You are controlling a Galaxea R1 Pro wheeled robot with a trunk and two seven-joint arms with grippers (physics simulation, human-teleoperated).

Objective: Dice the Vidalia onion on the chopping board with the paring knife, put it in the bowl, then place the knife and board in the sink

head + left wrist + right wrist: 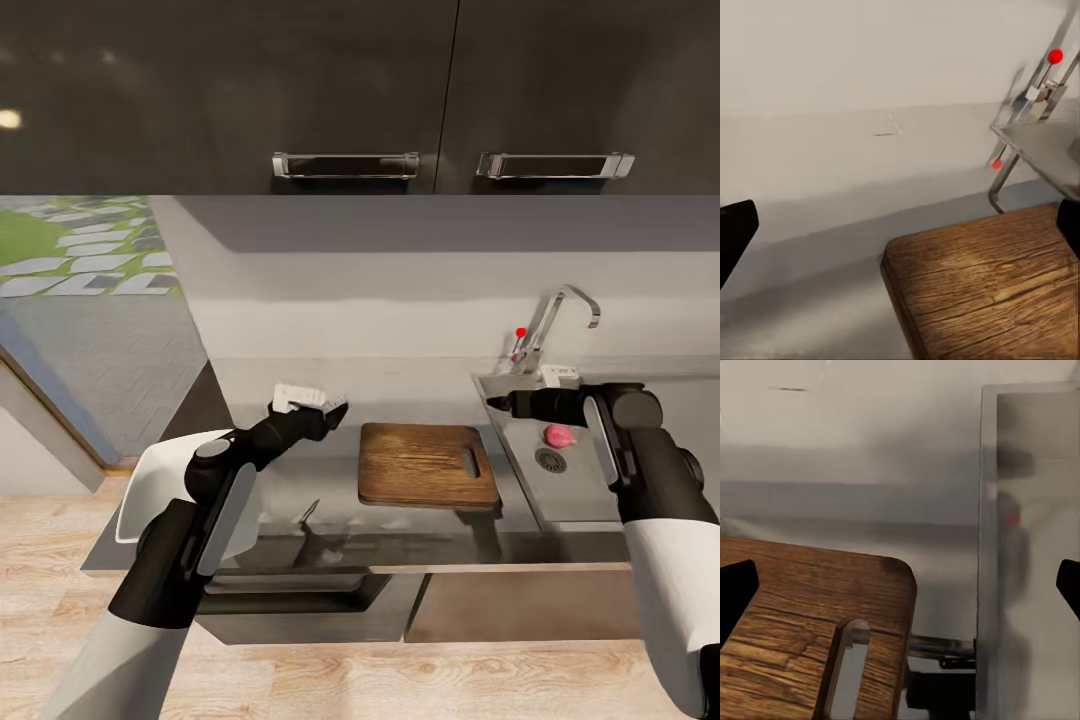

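Clearly nothing is picked up yet: the onion (560, 435) lies in the sink (520, 445), beside the drain, under the tap (555, 325). The right gripper (497, 403) hovers over the sink's left rim with fingers spread and empty, probably lining up to reach down for the onion. The left gripper (335, 412) hangs open above the countertop (330, 470), off the board's left end, holding nothing. The board (428, 465) lies flat just left of the sink, slot end toward the basin. The bowl (150, 480) sits at the counter's left end, partly behind the left arm. What may be the knife (309, 513) lies near the front edge. Dark cabinets hang above a pale wall.
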